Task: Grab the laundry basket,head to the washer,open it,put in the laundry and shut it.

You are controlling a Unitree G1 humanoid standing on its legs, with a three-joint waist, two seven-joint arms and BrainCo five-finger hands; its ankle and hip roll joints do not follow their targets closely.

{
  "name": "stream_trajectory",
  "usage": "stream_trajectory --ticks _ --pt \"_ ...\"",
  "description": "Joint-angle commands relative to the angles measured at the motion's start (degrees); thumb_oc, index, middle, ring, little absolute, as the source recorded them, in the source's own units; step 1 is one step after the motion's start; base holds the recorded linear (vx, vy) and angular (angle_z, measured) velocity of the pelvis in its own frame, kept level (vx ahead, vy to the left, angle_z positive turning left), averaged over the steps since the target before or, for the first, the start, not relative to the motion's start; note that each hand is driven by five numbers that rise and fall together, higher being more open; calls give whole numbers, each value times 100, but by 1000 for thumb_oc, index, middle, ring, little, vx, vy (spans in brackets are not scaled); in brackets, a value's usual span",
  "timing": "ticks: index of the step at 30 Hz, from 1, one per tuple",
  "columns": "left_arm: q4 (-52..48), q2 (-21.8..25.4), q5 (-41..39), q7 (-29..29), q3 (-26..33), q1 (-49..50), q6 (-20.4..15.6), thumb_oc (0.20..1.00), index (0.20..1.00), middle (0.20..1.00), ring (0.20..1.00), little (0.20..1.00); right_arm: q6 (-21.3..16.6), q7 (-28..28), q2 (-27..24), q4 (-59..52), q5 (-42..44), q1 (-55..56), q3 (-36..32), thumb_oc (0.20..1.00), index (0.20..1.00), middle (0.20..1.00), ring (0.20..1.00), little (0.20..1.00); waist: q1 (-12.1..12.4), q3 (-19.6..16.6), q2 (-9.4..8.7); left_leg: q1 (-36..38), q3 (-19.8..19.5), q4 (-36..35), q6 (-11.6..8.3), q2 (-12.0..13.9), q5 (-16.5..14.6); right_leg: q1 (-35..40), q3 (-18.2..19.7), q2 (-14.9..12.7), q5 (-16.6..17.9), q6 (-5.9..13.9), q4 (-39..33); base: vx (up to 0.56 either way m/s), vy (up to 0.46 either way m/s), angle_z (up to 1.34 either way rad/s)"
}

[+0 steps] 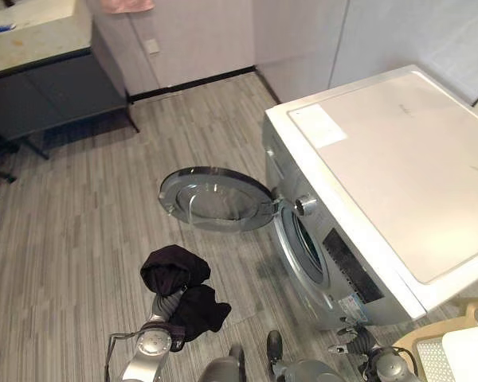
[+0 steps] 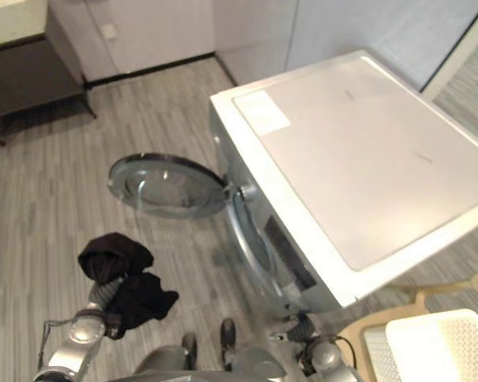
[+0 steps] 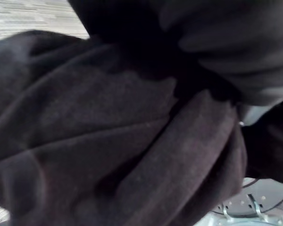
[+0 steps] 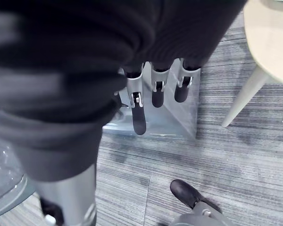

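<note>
A bundle of dark laundry [image 1: 178, 288] hangs above the floor, draped over the end of my left arm and covering my left hand; the left wrist view shows the dark cloth [image 3: 122, 141] from very close. The white front-loading washer [image 1: 390, 167] stands to the right. Its round door [image 1: 215, 199] is swung wide open to the left and the drum opening [image 1: 304, 245] is exposed. The cloth is left of and below that opening. My right hand [image 4: 154, 92] hangs low by the washer's bottom front corner, fingers straight and holding nothing. A white laundry basket [image 2: 440, 347] rests at lower right.
A beige chair [image 1: 460, 315] carries the basket beside the washer; one chair leg [image 4: 245, 96] shows close to my right hand. A dark table [image 1: 52, 83] stands at the back left against the wall. Grey plank floor [image 1: 80, 231] lies open to the left.
</note>
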Motion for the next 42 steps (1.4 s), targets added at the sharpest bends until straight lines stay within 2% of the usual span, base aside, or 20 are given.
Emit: stream_trajectory --ticks 1,2,4,12,13,14,15,18,19,21,22,24,25,27,28,31,33,39,41,42 --pt "-267 291 -120 103 282 96 -283 200 200 200 200 200 -104 -492 -529 39 29 -559 -716 1000 1000 1000 1000 1000 271 76 -186 120 -57 -194 146 -170 344 -3 -103 -267 -670 895 367 329 120 -65" --pt "-285 287 -165 92 341 220 -259 200 200 200 200 200 -103 -483 -501 72 -22 -527 -695 1000 1000 1000 1000 1000 400 77 -147 69 -634 -549 132 -225 601 86 239 -134 -773 865 481 358 144 -132" --pt "-284 271 -206 98 402 305 -270 200 200 200 200 200 -109 -508 -461 136 -20 -507 -729 1000 1000 1000 1000 1000 445 59 -116 74 -869 -623 154 -285 657 168 444 -82 -867 865 561 263 127 -149" --pt "-167 469 -67 42 353 241 -227 200 200 200 200 200 -105 -461 -308 299 76 -410 -935 1000 1000 1000 1000 1000 233 -136 16 816 72 -1172 418 -11 505 34 692 -120 -973 1038 1203 126 139 -84" --pt "-179 481 -157 116 429 216 -243 200 200 200 200 200 -108 -479 -271 343 77 -604 -882 1000 1000 1000 1000 1000 390 -49 43 951 519 -1280 399 112 455 -229 -33 -326 -911 1172 1485 -56 86 -99" --pt "-178 482 -157 116 430 212 -243 200 200 200 200 200 -108 -480 -271 344 77 -607 -883 1000 1000 1000 1000 1000 393 -61 44 933 524 -1284 397 117 468 -246 -30 -321 -894 1170 1476 -56 82 -176" --pt "-216 461 -230 125 451 198 -228 200 200 200 200 200 -115 -495 -230 268 71 -708 -877 1000 1000 1000 1000 1000 440 -90 81 1084 845 -1429 342 223 464 -369 -1037 -613 -890 1166 1357 11 14 -203" --pt "-116 447 -262 124 470 167 -239 200 200 200 200 200 -111 -532 -236 318 74 -713 -890 1000 1000 1000 1000 1000 335 -102 100 1139 994 -1282 350 282 365 -455 -1273 -634 -933 1126 1198 47 -14 -125" --pt "-105 436 -203 80 416 170 -239 200 200 200 200 200 -111 -487 -237 341 128 -603 -953 1000 1000 1000 1000 1000 211 -88 23 1126 1010 -870 365 238 199 -332 -910 -522 -937 1032 1063 89 -27 -6" --pt "-98 420 -179 60 402 158 -239 200 200 200 200 200 -102 -494 -250 378 128 -584 -972 1000 1000 1000 1000 1000 196 -89 -16 1009 1078 -520 334 249 231 -271 -858 -547 -898 964 965 52 -52 16" --pt "-82 389 -178 29 295 76 -243 200 200 200 200 200 -106 -559 -301 477 241 -589 -1001 1000 1000 1000 1000 1000 213 60 -81 484 954 453 184 301 474 -156 -693 -518 -890 829 860 -11 -76 6" --pt "-58 361 -186 22 246 40 -244 200 200 200 200 200 -88 -581 -333 511 283 -611 -1034 1000 1000 1000 1000 1000 220 70 -88 352 794 467 177 260 492 -144 -660 -519 -877 824 778 9 4 -10" --pt "-32 318 -169 -14 167 44 -213 200 200 200 200 200 -75 -589 -363 597 297 -623 -1040 1000 1000 1000 1000 1000 230 46 -68 336 605 162 250 218 247 -43 -540 -524 -913 878 683 62 56 -19" --pt "18 310 -162 -5 140 44 -215 200 200 200 200 200 -77 -603 -379 610 298 -625 -1053 1000 1000 1000 1000 1000 238 6 -71 315 477 -41 245 189 284 -49 -447 -529 -901 899 678 151 115 -46" --pt "120 269 -173 16 59 16 -210 200 200 200 200 200 -77 -638 -419 687 291 -686 -1017 1000 1000 1000 1000 1000 302 8 -12 171 -193 -507 158 134 549 -10 -92 -427 -933 937 691 188 149 -54" --pt "177 231 -163 -3 -32 2 -205 200 200 200 200 200 -77 -646 -450 748 283 -720 -1015 1000 1000 1000 1000 1000 291 0 60 213 -415 -729 146 167 627 6 112 -371 -1041 936 797 106 129 -58" --pt "170 274 -74 -42 -112 -20 -180 200 200 200 200 200 -80 -655 -440 807 297 -752 -1046 1000 1000 1000 1000 1000 184 -66 151 476 -228 -973 215 255 633 -60 284 -374 -1113 955 966 103 195 -111" --pt "61 493 -96 40 -160 -276 -223 200 200 200 200 200 -61 -683 -406 735 387 -954 -946 1000 1000 1000 1000 1000 133 112 134 442 295 -836 392 299 443 -548 656 -367 -1089 1031 1396 -71 134 -86" --pt "-20 603 -200 126 -157 -492 -272 200 200 200 200 200 -55 -743 -404 685 409 -1165 -864 1000 1000 1000 1000 1000 163 310 113 206 551 -658 416 392 346 -1015 543 -401 -1031 1081 1735 -280 13 -103" --pt "-153 662 -307 218 -189 -665 -337 200 200 200 200 200 -83 -825 -407 542 483 -1309 -816 1000 1000 1000 1000 1000 217 433 81 -142 836 -328 438 520 223 -1366 147 -614 -975 1115 1952 -151 -14 -82"
